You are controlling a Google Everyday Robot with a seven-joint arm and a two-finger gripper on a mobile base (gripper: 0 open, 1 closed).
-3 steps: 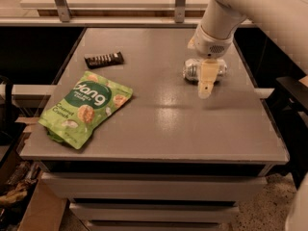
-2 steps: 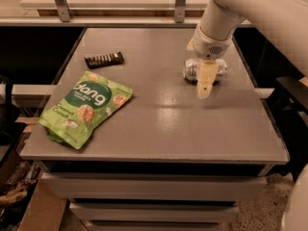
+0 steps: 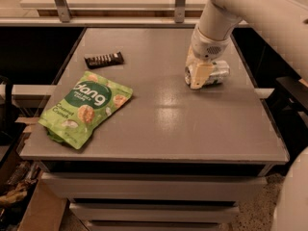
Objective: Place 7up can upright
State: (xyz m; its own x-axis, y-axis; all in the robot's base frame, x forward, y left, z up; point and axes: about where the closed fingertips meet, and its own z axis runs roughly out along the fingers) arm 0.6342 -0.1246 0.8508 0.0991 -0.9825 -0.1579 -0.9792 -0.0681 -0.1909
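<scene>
The can [image 3: 218, 72] lay on its side in the upper right part of the frame, on the worktop [image 3: 168, 124] and near its right edge. Its silvery body ran roughly left to right, and the right end was in plain sight while the left end showed just left of the tool [image 3: 198, 77]. The tool came down on the can from above, its cream-coloured front part covering the can's left portion and reaching down to the worktop surface just in front of it. Whether the tool was pinching the can or only set around it could not be told. The white arm [image 3: 219, 20] rose from the tool toward the top right corner of the frame.

Well apart from the can, a dark bar [image 3: 104, 59] lay flat in the upper left area of the worktop. Below it, at the left of the frame, a green pouch [image 3: 86, 107] lay flat and slanted, its lower corner at the worktop's left edge.
</scene>
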